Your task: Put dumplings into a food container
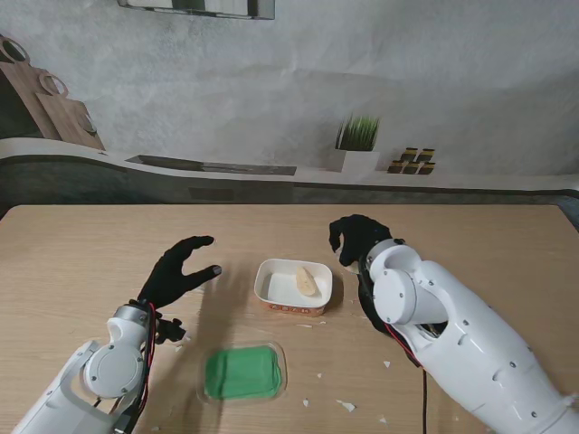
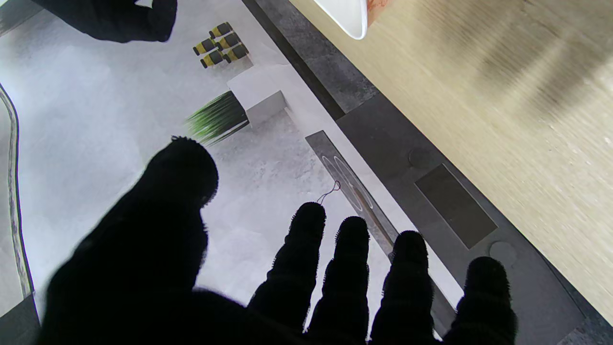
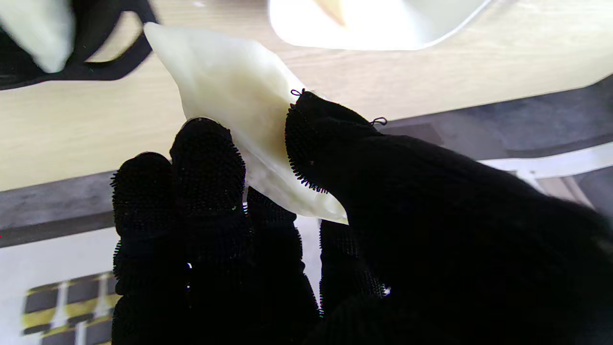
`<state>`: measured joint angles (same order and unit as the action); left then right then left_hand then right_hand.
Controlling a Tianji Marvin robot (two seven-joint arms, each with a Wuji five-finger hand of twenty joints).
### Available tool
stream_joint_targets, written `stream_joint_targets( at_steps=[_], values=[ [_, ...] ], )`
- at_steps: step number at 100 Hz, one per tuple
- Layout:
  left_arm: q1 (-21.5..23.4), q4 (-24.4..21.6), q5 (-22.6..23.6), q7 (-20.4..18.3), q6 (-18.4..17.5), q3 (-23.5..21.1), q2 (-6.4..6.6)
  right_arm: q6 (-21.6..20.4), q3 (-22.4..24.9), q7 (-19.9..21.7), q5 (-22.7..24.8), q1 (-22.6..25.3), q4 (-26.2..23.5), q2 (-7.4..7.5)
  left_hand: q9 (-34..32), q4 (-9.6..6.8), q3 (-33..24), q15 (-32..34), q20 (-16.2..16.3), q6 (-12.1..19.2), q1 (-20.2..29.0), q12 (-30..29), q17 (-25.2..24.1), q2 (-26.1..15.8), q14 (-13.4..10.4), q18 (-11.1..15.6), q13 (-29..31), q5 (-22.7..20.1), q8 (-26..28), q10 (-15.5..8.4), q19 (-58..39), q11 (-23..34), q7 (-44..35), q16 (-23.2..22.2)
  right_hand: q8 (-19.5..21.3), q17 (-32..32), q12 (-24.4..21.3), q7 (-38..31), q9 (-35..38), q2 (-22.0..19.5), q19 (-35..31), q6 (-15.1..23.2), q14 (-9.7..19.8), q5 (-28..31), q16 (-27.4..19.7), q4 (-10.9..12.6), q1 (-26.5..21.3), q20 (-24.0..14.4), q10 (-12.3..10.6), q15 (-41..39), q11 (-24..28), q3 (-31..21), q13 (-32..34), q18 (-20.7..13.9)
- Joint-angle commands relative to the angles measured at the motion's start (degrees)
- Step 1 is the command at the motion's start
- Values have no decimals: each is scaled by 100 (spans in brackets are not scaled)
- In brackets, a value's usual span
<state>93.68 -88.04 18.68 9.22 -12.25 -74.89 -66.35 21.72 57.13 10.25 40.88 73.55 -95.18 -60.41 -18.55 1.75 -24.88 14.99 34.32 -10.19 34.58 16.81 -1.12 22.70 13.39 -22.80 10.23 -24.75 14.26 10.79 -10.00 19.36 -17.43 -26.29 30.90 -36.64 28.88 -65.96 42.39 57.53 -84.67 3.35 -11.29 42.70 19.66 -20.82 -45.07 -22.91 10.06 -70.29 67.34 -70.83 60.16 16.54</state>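
Observation:
A white food container [image 1: 263, 282] sits mid-table with one pale dumpling [image 1: 308, 281] lying in it. Just right of it my black-gloved right hand [image 1: 359, 237] hovers, and the right wrist view shows it shut on a second pale dumpling [image 3: 230, 96], pinched between thumb [image 3: 325, 143] and fingers [image 3: 206, 158]; the container's rim [image 3: 373, 40] lies just beyond. My left hand [image 1: 185, 268] is left of the container, open, fingers [image 2: 306, 249] spread and holding nothing. A corner of the container [image 2: 352, 21] shows in the left wrist view.
A green lid [image 1: 242, 372] lies on the table nearer to me than the container. White crumbs [image 1: 346, 406] are scattered at the front right. A blurred pale thing with a dark rim [image 3: 38, 33] sits beside the right hand. A potted plant [image 1: 357, 145] stands on the back counter.

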Motion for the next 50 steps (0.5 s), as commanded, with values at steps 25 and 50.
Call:
stream_joint_targets(
  at_steps=[25, 50],
  values=[
    [141, -173, -35, -33, 55, -106, -28, 467, -1084, -114, -622, -822, 567, -402, 3, -94, 20, 31, -37, 53, 27, -37, -79, 24, -11, 133, 30, -93, 39, 62, 156, -25, -54, -68, 42, 34, 187, -21, 390, -231, -42, -94, -203, 48, 103, 402, -653, 149, -159, -211, 392, -971, 325, -55],
    [197, -252, -48, -18, 116, -142, -33, 679, -1606, -393, -867, -1173, 1174, -586, 4, -95, 25, 25, -33, 49, 28, -33, -69, 26, -12, 120, 37, -95, 38, 57, 151, -26, -49, -74, 44, 32, 194, -20, 378, -248, -33, -83, -194, 39, 102, 404, -648, 109, -170, -217, 400, -965, 314, -56]
  ],
)
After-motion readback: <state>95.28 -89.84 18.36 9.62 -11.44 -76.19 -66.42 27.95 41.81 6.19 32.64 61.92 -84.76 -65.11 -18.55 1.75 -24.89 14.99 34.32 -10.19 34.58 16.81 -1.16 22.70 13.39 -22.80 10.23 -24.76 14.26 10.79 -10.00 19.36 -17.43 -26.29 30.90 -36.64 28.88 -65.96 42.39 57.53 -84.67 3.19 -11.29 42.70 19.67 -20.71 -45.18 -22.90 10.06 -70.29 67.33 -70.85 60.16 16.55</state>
